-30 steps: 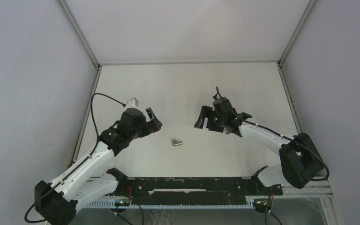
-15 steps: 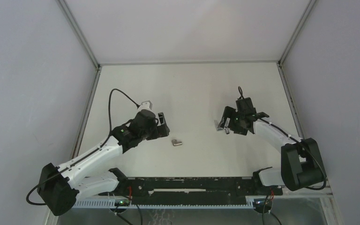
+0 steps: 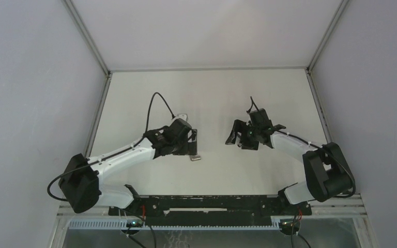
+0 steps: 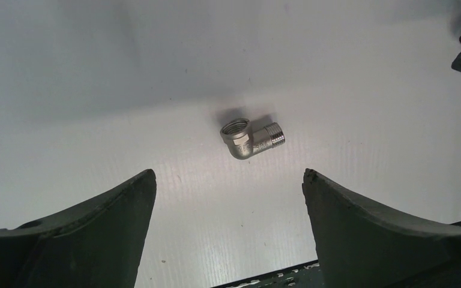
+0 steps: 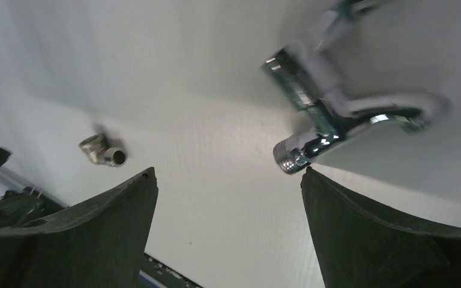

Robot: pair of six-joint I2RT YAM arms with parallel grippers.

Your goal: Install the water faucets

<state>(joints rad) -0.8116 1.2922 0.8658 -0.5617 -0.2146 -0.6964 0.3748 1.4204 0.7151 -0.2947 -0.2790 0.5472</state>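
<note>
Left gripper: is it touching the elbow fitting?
Apart. Left wrist view shows the elbow fitting lying on the table beyond the left gripper, clear of both open jaws.

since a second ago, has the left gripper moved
Yes. The left gripper has swung to the right and a little toward the arm bases, closing on the silver elbow fitting, which lies where it did. The gripper now hangs just beside it.

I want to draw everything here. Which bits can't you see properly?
Shiny chrome bent faucet: right wrist view, blurred, its top cut off by the upper edge; top view, hidden beneath the right tool.
Small silver threaded elbow fitting: top view, too small to show its threads.
Whether the faucet touches the white table: right wrist view, too blurred.
</note>
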